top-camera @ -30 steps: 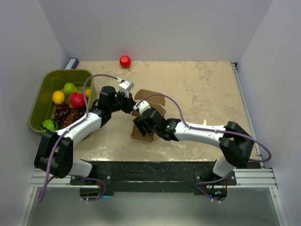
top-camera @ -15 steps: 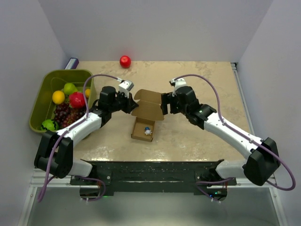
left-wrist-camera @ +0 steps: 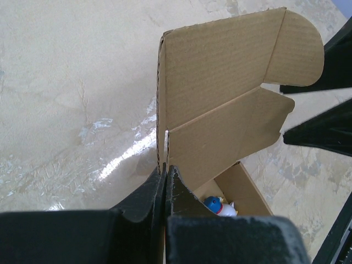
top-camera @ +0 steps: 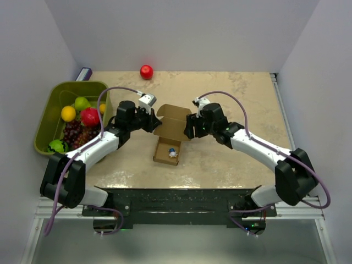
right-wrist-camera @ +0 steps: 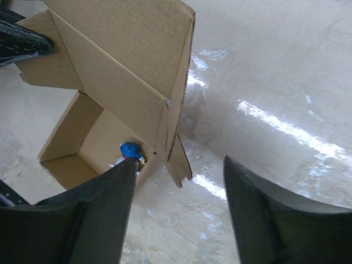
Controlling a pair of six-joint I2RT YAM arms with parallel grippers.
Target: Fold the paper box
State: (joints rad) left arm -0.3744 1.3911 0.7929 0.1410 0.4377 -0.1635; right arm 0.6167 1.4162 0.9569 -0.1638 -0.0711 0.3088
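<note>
The paper box (top-camera: pixel 168 152) is a small brown cardboard box in the middle of the table, its lid (top-camera: pixel 174 121) standing open. A small blue and white toy (top-camera: pixel 172 152) lies inside; it also shows in the left wrist view (left-wrist-camera: pixel 219 206) and the right wrist view (right-wrist-camera: pixel 130 150). My left gripper (top-camera: pixel 155 124) is shut on the lid's left edge (left-wrist-camera: pixel 163 148). My right gripper (top-camera: pixel 188 127) is open, its fingers (right-wrist-camera: pixel 104 203) on either side of the lid's right side flap (right-wrist-camera: pixel 177 159) without touching it.
A green bin (top-camera: pixel 58 102) with several fruits stands at the far left. A red apple (top-camera: pixel 146 71) lies at the back edge. A small purple and white object (top-camera: pixel 83 74) lies behind the bin. Walls enclose the table on three sides.
My right arm has swung from in front of the box up to its right side, then moved in close to the lid's right edge. My left gripper has kept its hold.
</note>
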